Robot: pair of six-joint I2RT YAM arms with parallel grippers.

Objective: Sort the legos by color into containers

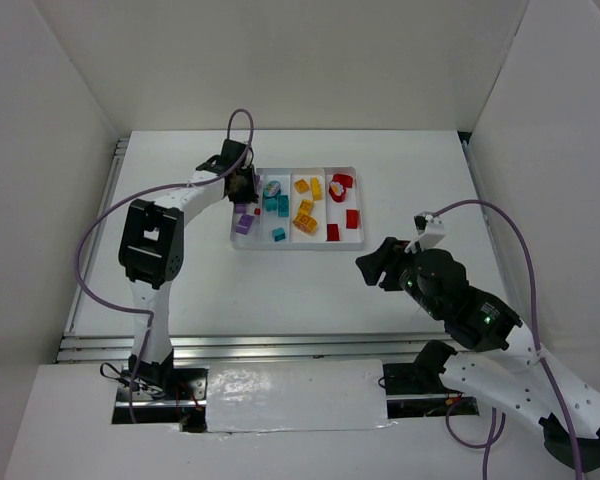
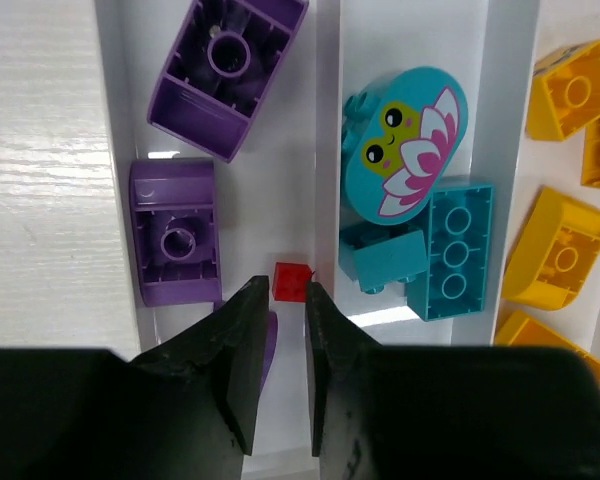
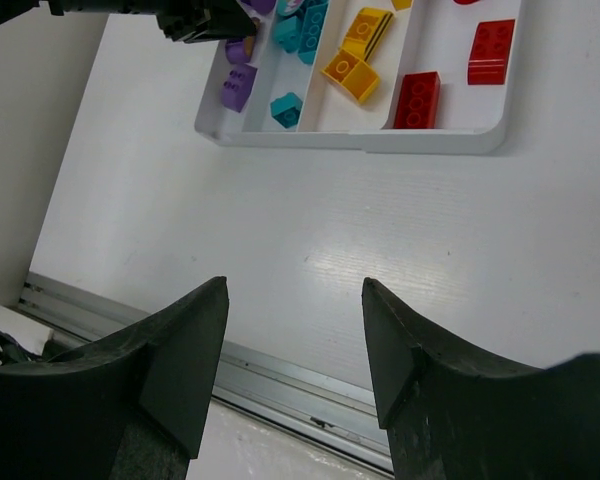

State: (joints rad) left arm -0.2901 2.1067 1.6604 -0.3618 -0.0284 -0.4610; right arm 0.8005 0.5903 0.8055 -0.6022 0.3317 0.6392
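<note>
Red tiny plastic brick (image 2: 292, 281) stray in left purple compartment of white plastic four-compartment tray (image 1: 300, 246) | remaining bricks (image 1: 306, 215) look colour-sorted | left gripper (image 2: 283, 296) jaws narrow at it, grip unclear | right gripper (image 3: 292, 290) wide, empty, near side of tray

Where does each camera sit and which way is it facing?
Top: fixed above and behind, looking down on table, tray, left arm, right arm.
Left wrist: above the tray, looking down at purple bricks and teal bricks; left end effector tips by a red brick.
Right wrist: over the table, facing the tray's near rim; right end effector open.
Shared: all three show the tray; right wrist catches the left end effector.
</note>
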